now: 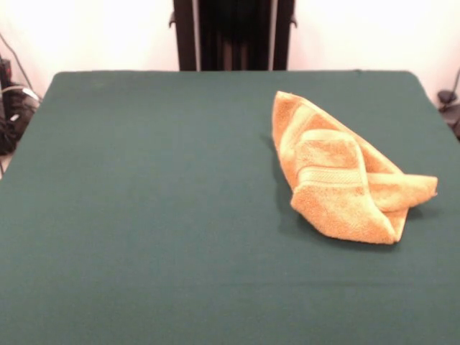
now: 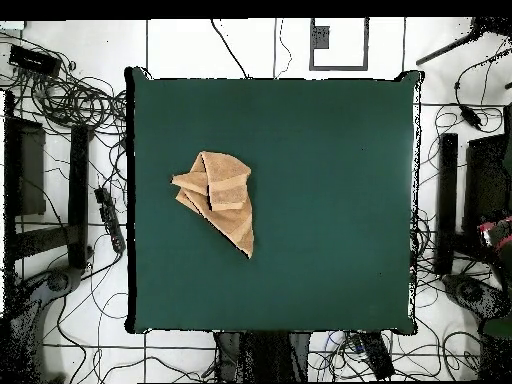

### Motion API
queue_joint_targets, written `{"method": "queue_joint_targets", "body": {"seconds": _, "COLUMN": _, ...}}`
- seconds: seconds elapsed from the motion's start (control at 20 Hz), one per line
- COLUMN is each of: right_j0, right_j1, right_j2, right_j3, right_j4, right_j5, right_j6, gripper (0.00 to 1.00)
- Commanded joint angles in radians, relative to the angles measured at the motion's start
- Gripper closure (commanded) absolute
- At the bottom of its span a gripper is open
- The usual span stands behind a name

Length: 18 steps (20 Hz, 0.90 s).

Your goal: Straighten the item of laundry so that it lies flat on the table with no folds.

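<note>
An orange-tan terry towel [image 1: 338, 172] lies crumpled and folded over itself on the dark green table [image 1: 144, 215], right of centre in the front view. A woven band stripe shows across its folded front flap. One corner sticks out to the right. In the overhead view the towel [image 2: 220, 195] lies left of the table's [image 2: 330, 200] centre, as a rough triangle tapering toward the robot side. The gripper shows in neither view; only the dark pedestal [image 1: 233, 34] stands at the table's far edge.
Cables and dark equipment [image 2: 70, 110] lie on the floor around the table in the overhead view. Cables [image 1: 14, 100] also show by the table's far left corner in the front view.
</note>
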Motion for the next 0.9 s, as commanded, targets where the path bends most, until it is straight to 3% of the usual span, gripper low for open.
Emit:
{"method": "queue_joint_targets", "body": {"seconds": 0.05, "right_j0": 0.078, "right_j1": -0.004, "right_j2": 0.018, "right_j3": 0.104, "right_j4": -0.017, "right_j5": 0.029, "right_j6": -0.108, "gripper": 0.00}}
{"method": "queue_joint_targets", "body": {"seconds": 0.45, "right_j0": 0.212, "right_j1": -0.066, "right_j2": -0.131, "right_j3": 0.239, "right_j4": -0.037, "right_j5": -0.118, "right_j6": 0.227, "gripper": 0.00}}
{"method": "queue_joint_targets", "body": {"seconds": 0.9, "right_j0": 0.387, "right_j1": -0.090, "right_j2": -0.307, "right_j3": 0.306, "right_j4": 0.039, "right_j5": -0.254, "right_j6": 0.417, "gripper": 0.00}}
